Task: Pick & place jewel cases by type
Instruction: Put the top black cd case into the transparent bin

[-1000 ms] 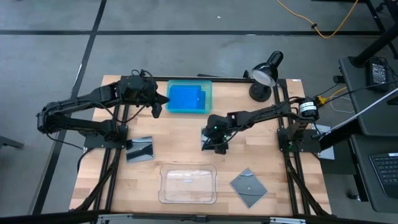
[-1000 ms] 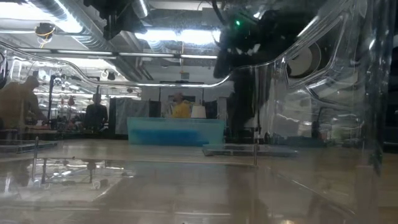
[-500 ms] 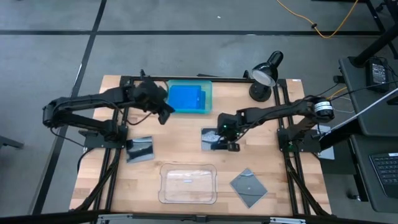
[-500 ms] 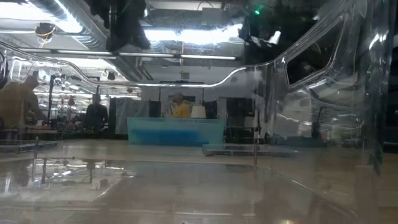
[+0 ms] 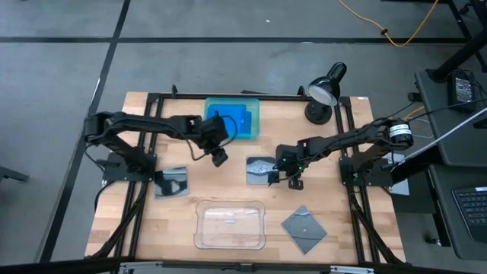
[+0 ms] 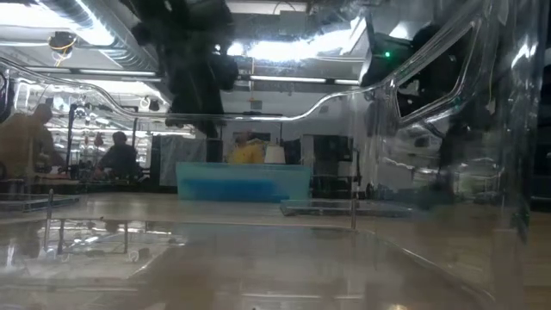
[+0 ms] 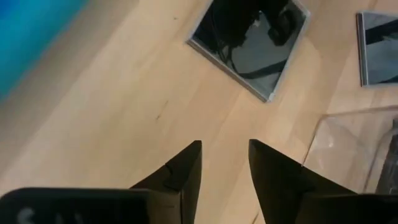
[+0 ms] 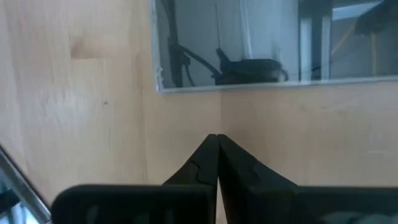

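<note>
The bright blue jewel cases (image 5: 228, 119) lie in the teal tray (image 5: 253, 110) at the far middle. Three dark grey cases lie flat on the wood: one mid-table (image 5: 261, 169), one at the left (image 5: 171, 183), one at the near right (image 5: 304, 228). My left gripper (image 5: 218, 157) is open over bare wood, just near of the teal tray, between the left and middle grey cases. The middle case (image 7: 249, 37) shows ahead of its fingers (image 7: 186, 168). My right gripper (image 5: 294, 180) is shut beside that case's right edge (image 8: 249, 87), apart from it.
A clear plastic tray (image 5: 230, 224) stands at the near middle, and its corner (image 7: 348, 143) shows close to my left gripper. A black desk lamp (image 5: 323, 91) stands at the far right. Bare wood lies between the teal tray and the clear tray.
My left gripper has swung from the teal tray's left edge toward the table's right and near edges, to bare wood near of the tray. My right gripper has drawn back toward the table's right edge, off the middle grey case, which now lies uncovered.
</note>
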